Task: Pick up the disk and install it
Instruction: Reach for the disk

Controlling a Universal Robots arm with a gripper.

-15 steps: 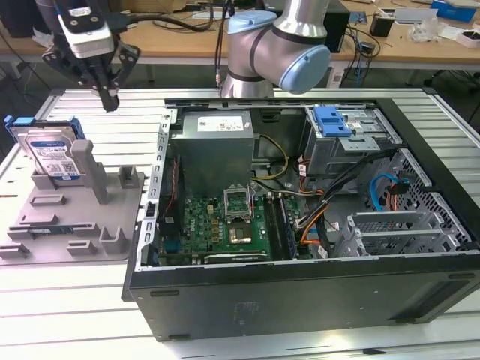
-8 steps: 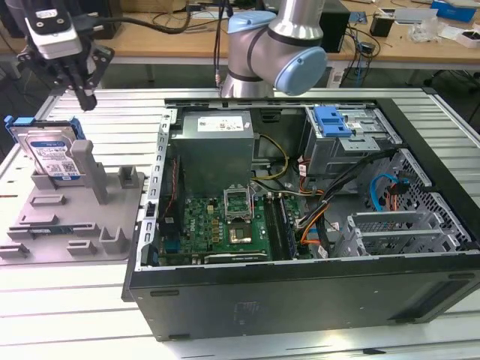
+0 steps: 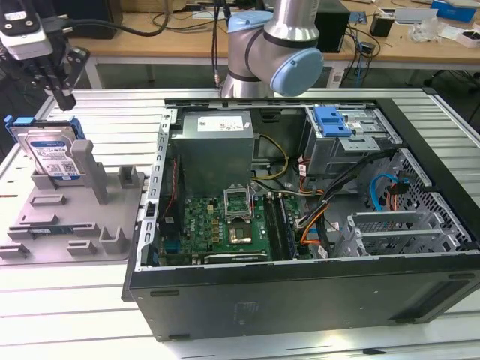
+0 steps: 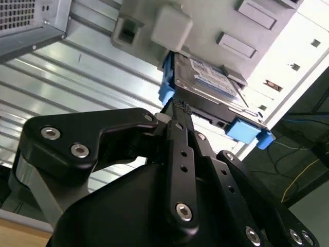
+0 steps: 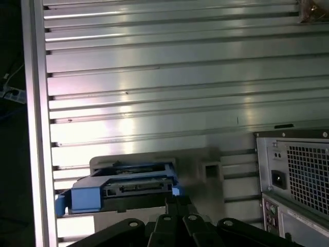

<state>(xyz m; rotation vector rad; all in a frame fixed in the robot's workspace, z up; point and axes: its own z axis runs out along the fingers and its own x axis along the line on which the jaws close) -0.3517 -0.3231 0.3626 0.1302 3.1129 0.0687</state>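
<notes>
The disk [image 3: 51, 152] is glossy metal with blue plastic; the grey fixture [image 3: 79, 225] is matt plastic.

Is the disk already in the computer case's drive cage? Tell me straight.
No, the disk stands upright in the grey fixture at the exterior view's left, outside the computer case.

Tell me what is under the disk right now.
The disk stands on edge in the grey fixture, which lies on the slatted metal table. Upright posts cover its lower edge, so the seat itself cannot be seen.
</notes>
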